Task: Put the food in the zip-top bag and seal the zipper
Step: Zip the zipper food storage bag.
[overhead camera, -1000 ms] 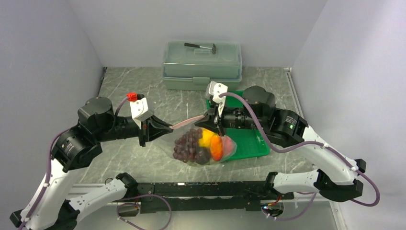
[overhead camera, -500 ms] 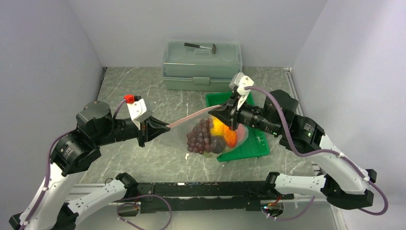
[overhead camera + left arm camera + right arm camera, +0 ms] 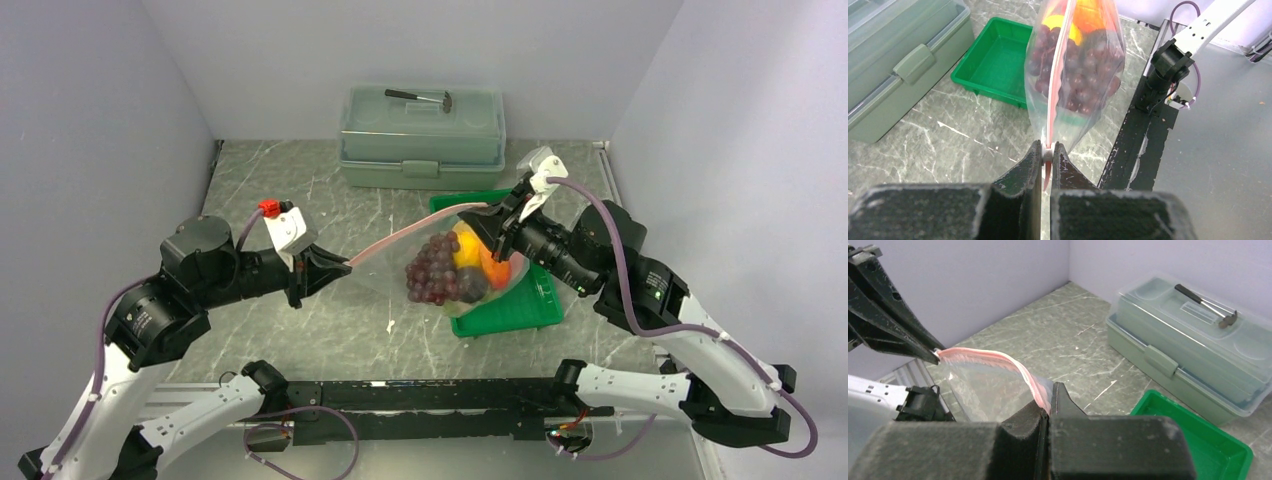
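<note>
A clear zip-top bag [image 3: 450,290] hangs in the air between both arms, holding purple grapes [image 3: 430,270] and orange and yellow fruit [image 3: 468,255]. Its pink zipper strip [image 3: 400,240] stretches taut from left to right. My left gripper [image 3: 345,267] is shut on the strip's left end, where a white slider [image 3: 1047,153] sits between the fingertips. My right gripper [image 3: 470,213] is shut on the strip's right end [image 3: 1040,392]. In the left wrist view the bag [image 3: 1075,65] hangs straight ahead with the grapes [image 3: 1083,75] pressed against its wall.
A green tray [image 3: 530,300] lies under the bag at the right. A grey-green lidded toolbox [image 3: 422,135] with a small hammer [image 3: 420,97] on top stands at the back. A black rail [image 3: 420,395] runs along the near table edge.
My right gripper has moved right and back with its end of the zipper strip, drawing the strip out between the grippers. The bag has swung right over the tray. The left gripper has held almost still.
</note>
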`<state>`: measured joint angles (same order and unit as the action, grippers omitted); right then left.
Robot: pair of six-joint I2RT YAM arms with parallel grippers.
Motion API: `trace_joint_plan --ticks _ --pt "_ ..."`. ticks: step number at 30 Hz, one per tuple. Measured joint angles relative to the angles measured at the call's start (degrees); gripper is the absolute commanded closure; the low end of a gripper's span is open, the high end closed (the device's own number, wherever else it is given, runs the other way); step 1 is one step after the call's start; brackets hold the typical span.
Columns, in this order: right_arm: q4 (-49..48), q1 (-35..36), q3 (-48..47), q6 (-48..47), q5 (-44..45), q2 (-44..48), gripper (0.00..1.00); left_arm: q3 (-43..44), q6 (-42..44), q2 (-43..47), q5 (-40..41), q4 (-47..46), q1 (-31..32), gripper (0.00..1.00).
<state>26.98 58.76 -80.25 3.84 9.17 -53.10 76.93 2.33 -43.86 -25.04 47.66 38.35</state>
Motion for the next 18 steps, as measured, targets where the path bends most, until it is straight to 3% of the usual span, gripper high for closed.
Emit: trace_joint_plan --ticks 14,18 --pt "-3.02 0.04 2.34 0.90 3.91 2.12 1.00 -0.79 0.00 1.42 1.29 -0.55 0.02 1.00" --pt "-3.08 0.04 2.34 0.94 3.87 2.12 1.00 -0.81 -0.02 1.51 1.42 -0.70 0.00 0.83"
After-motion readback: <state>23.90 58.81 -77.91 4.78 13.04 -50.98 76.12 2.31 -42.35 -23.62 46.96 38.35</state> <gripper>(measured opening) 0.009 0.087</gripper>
